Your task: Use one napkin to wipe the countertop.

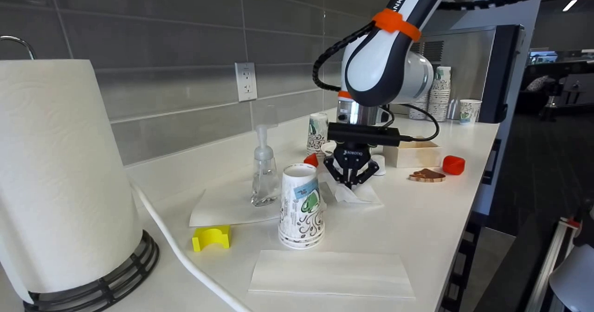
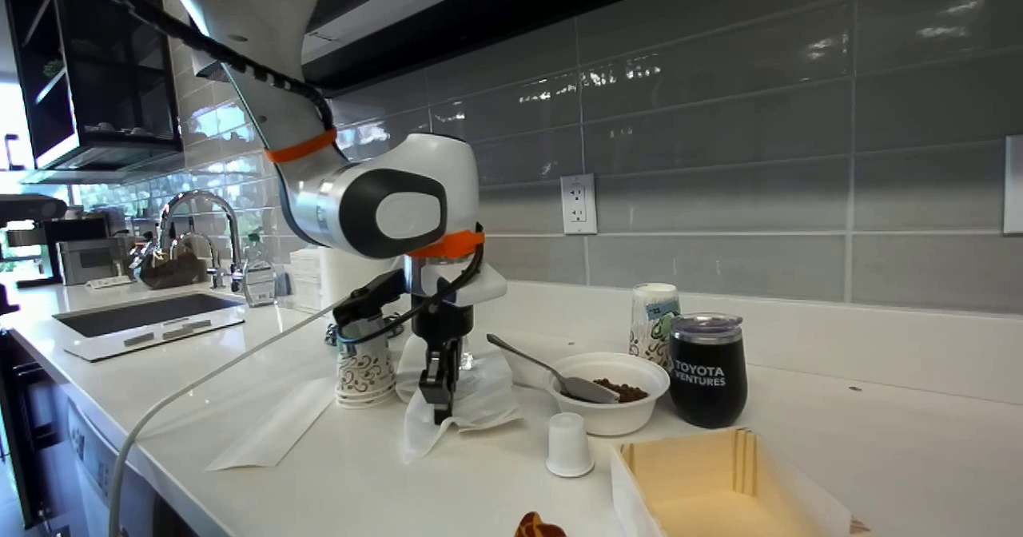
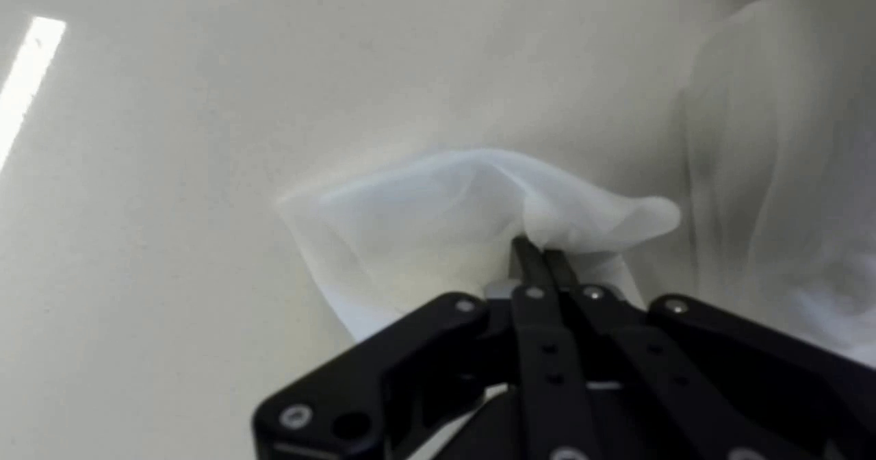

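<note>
The white paper napkin [image 1: 364, 194] lies crumpled on the off-white countertop [image 1: 390, 237], past the printed cup stack. My gripper [image 1: 349, 185] points down with its fingers shut on the napkin. In the wrist view the fingertips [image 3: 540, 246] pinch a raised fold of the napkin [image 3: 410, 241], and its flat part spreads over the countertop [image 3: 137, 275]. An exterior view also shows the gripper [image 2: 439, 415] low on the napkin [image 2: 422, 433], at the counter surface. The napkin's part under the fingers is hidden.
Printed cups [image 1: 301, 210], a soap dispenser [image 1: 264, 177] and a folded napkin [image 1: 332, 275] stand or lie near. More white paper [image 3: 787, 172] lies beside the gripper. A bowl with a spoon [image 2: 611, 421], small white cup [image 2: 568, 445], black tumbler [image 2: 707, 385] and wooden box [image 2: 719, 481] are close.
</note>
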